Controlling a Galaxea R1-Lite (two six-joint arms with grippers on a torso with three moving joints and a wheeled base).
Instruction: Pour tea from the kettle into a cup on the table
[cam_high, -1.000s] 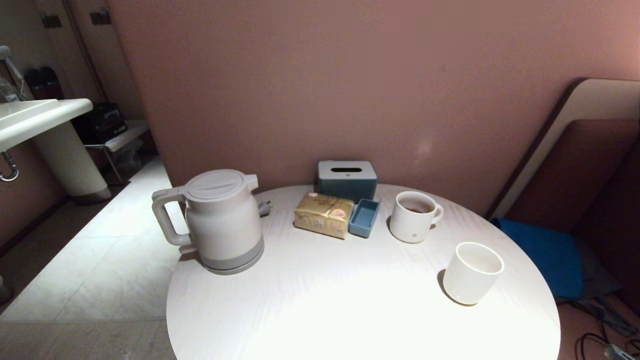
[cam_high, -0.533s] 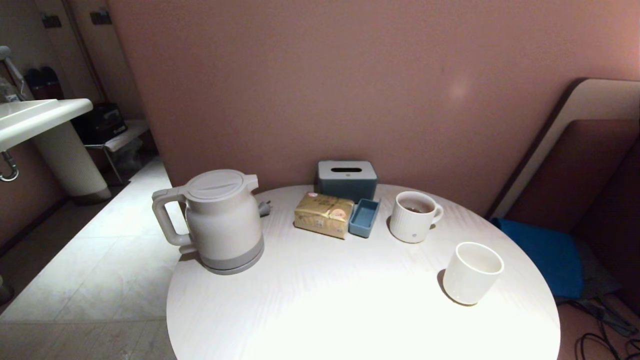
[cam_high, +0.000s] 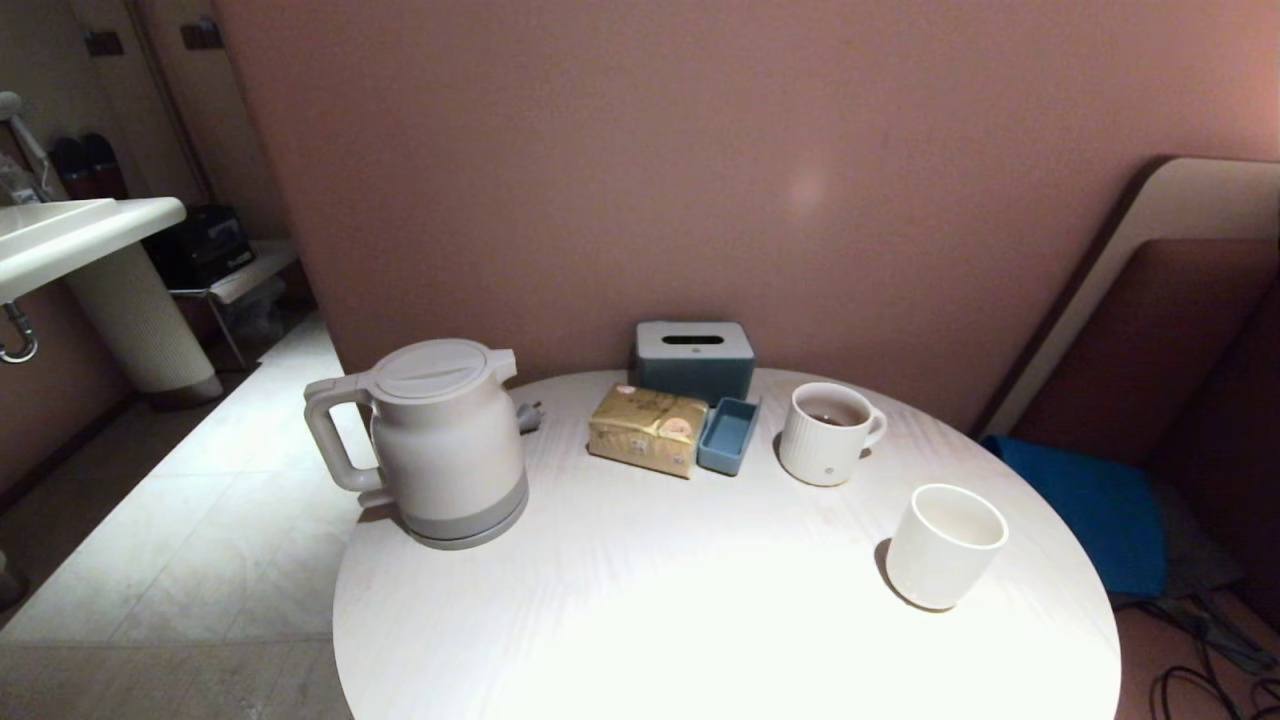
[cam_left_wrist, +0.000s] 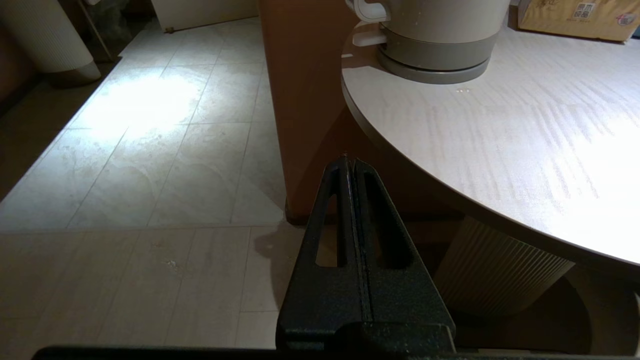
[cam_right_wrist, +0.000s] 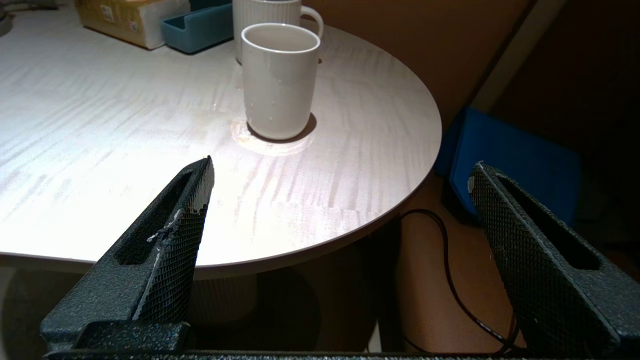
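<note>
Right claw (cam_right_wrist: 340, 170) wide open, empty, left claw (cam_left_wrist: 350, 162) closed

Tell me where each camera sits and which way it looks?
Head view: high on the robot's head, looking forward and down at the table, kettle and cup; no robot part shows.
Left wrist view: low off the table's edge, facing the floor and the kettle's base; the left gripper, fingers together, shows.
Right wrist view: low at the table's edge, facing the cup; the right gripper, fingers spread wide, shows.
Shared: head and right wrist views show the cup; head and left wrist, the kettle.
</note>
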